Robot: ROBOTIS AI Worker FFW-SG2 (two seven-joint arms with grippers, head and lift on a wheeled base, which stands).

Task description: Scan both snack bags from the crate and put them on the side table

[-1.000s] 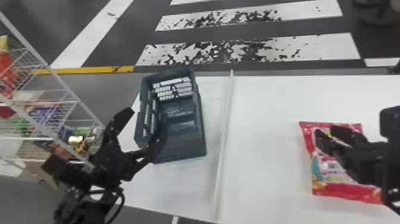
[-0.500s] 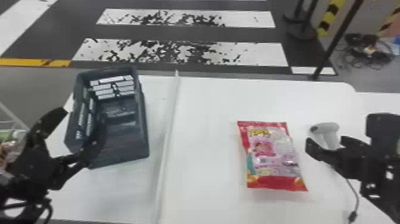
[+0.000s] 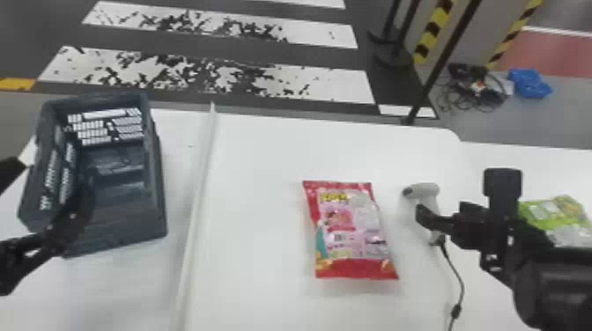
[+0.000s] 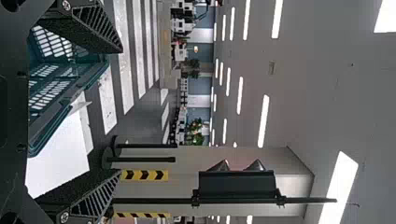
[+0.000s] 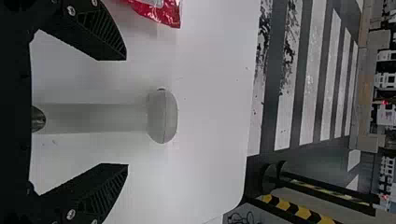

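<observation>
On the white table, 5 o'clock: red snack bag down, scanner between open fingers

Head view first, clock centred on that view. The red snack bag [image 3: 350, 229] lies flat on the white table [image 3: 264, 167] at about 5 o'clock. The pale scanner [image 3: 425, 190] is just beside it, between 3 and 4, with a dark cord [image 3: 458, 281] trailing off toward 5. The right gripper [image 3: 460, 193] is over by the scanner. Farther out near 4 there's a green snack bag [image 3: 550, 215], partly behind the right arm. The dark crate [image 3: 154, 176] sits at 9, past a raised white strip [image 3: 194, 220], and the left gripper [image 3: 55, 169] overlaps it from our angle.

Left wrist view: left gripper's fingers are spread wide, nothing gripped, crate partly behind one of them.

Right wrist view: right gripper [image 5: 127, 112] is wide open too. The scanner's handle runs between the fingers with a gap each side, its head beyond the tips. A corner of the red snack bag pokes out near one finger.
</observation>
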